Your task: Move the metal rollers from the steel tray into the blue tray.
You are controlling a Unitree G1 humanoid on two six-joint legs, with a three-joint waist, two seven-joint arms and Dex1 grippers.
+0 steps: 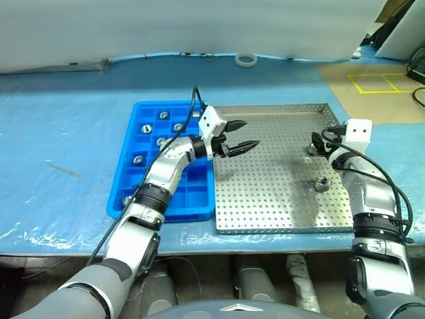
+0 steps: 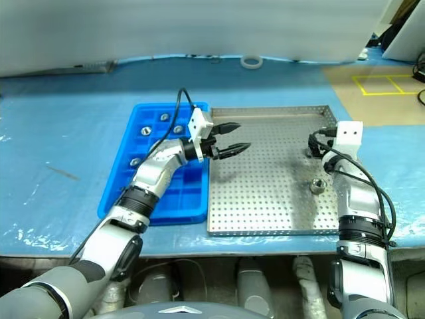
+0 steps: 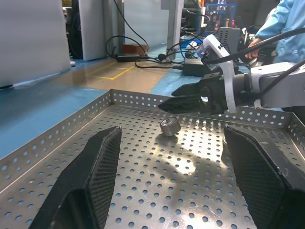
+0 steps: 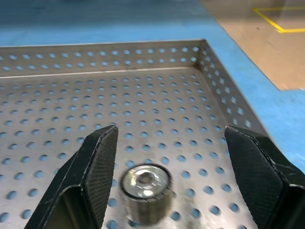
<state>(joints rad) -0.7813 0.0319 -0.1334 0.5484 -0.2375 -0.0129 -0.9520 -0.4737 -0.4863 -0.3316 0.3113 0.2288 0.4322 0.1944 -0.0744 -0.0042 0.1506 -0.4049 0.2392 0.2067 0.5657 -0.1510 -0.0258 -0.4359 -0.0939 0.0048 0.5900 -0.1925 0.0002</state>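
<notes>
Black-fingered and spread wide, the left tool (image 1: 247,135) is hovering empty over the left part of the steel tray (image 1: 279,212), pointing across it toward the right arm. The right tool (image 4: 178,162) is also standing wide and holding nothing, its fingers flanking one of the metal rollers (image 4: 145,187) without touching it, near the tray's right rim. A second roller (image 1: 321,183) is lying on the perforated floor closer to the front edge. Just beside the steel tray's left side, the blue tray (image 1: 136,199) is sitting with several rollers (image 1: 147,128) already resting in its compartments. Both trays are lying on a blue-covered table (image 1: 60,126), with a white tape ring (image 1: 246,60) at its far edge.
</notes>
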